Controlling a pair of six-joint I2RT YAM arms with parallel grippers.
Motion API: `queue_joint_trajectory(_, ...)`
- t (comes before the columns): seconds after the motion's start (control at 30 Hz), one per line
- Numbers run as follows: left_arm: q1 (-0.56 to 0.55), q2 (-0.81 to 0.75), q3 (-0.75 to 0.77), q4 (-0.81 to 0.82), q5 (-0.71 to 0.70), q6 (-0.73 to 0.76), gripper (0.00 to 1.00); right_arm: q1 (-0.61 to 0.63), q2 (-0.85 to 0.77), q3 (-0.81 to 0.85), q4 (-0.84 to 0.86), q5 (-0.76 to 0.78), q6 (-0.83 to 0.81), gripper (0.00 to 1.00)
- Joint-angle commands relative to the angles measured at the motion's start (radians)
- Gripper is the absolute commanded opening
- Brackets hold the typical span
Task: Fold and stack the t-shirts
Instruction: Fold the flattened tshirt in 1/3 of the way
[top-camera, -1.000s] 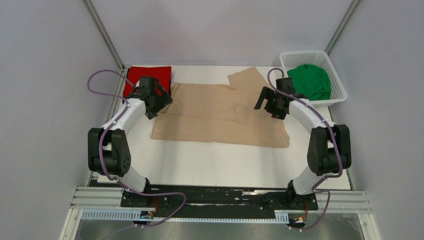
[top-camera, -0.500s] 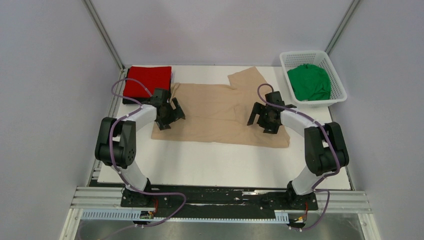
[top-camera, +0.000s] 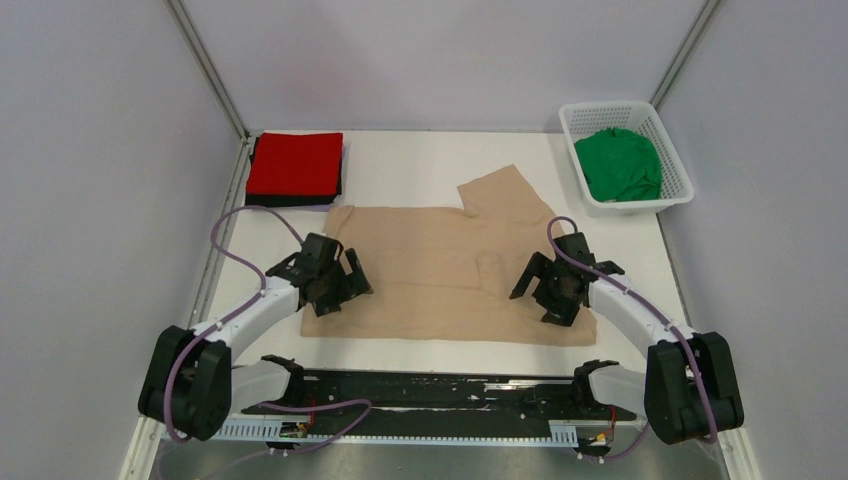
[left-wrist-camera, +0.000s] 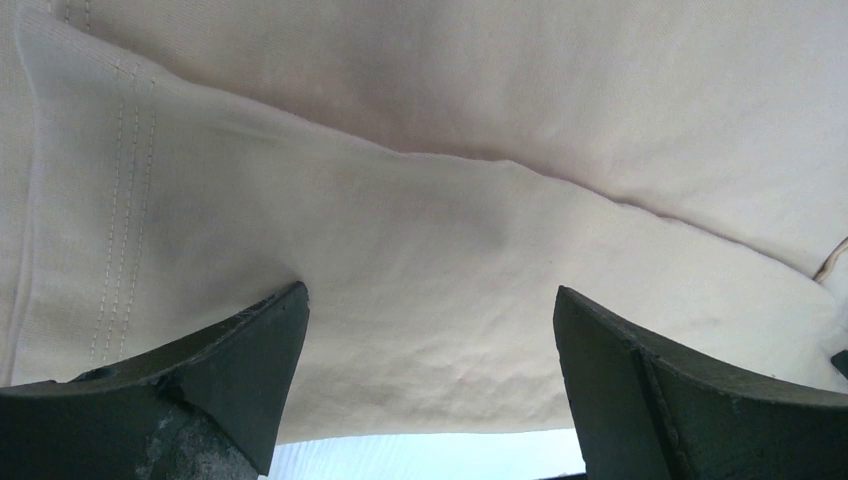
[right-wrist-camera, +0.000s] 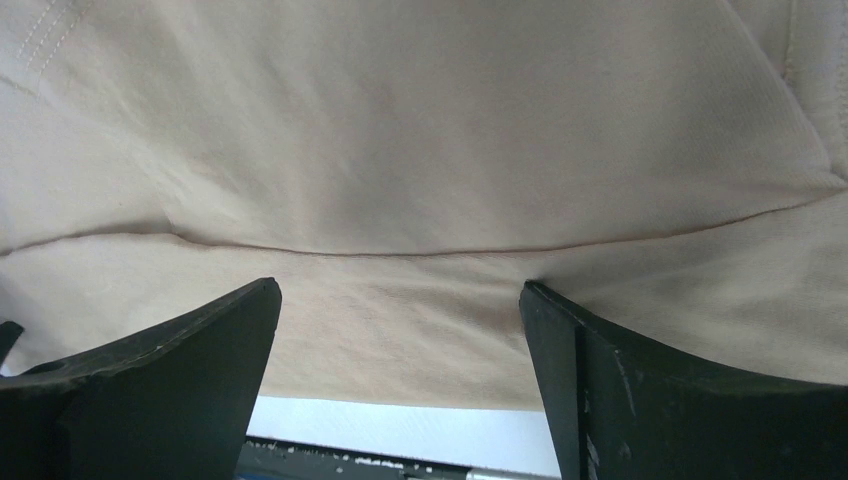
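A beige-tan t-shirt (top-camera: 440, 265) lies partly folded on the white table, its near edge close to the table's front, one sleeve pointing to the far right. My left gripper (top-camera: 335, 290) is open, fingers spread on the shirt's near-left corner; the left wrist view (left-wrist-camera: 430, 330) shows cloth (left-wrist-camera: 450, 150) between the fingers. My right gripper (top-camera: 545, 290) is open on the near-right corner; the right wrist view (right-wrist-camera: 400, 330) shows cloth (right-wrist-camera: 400, 130) between its fingers. A folded red t-shirt (top-camera: 296, 163) lies on a black one (top-camera: 290, 200) at the far left. A green t-shirt (top-camera: 620, 163) sits bunched in the basket.
A white lattice basket (top-camera: 575, 115) stands at the far right corner. Bare white table (top-camera: 420, 165) shows between the red stack and the basket. The black rail with the arm bases runs just below the shirt's near edge.
Both arms have drawn back toward the near edge and the beige-tan shirt has slid with them, away from the red stack. Both grippers stay open.
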Motion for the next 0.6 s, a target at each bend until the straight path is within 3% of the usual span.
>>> queue_joint_trajectory(0.0, -0.02, -0.11, -0.088, -0.164, 0.011, -0.076, 1.0, 0.005, -0.048, -0.059, -0.172, -0.04, 0.128, 1.0)
queue_joint_trajectory(0.27, -0.027, -0.198, -0.052, -0.249, -0.065, -0.079, 1.0, 0.017, -0.116, -0.052, -0.188, 0.019, 0.16, 1.0)
queue_joint_trajectory(0.47, -0.019, -0.115, 0.097, -0.234, -0.215, -0.074, 1.0, 0.016, -0.133, 0.046, -0.169, 0.091, 0.062, 1.0)
queue_joint_trajectory(0.57, 0.018, -0.031, 0.153, -0.165, -0.211, -0.042, 1.0, 0.015, -0.122, 0.108, -0.147, 0.097, 0.005, 1.0)
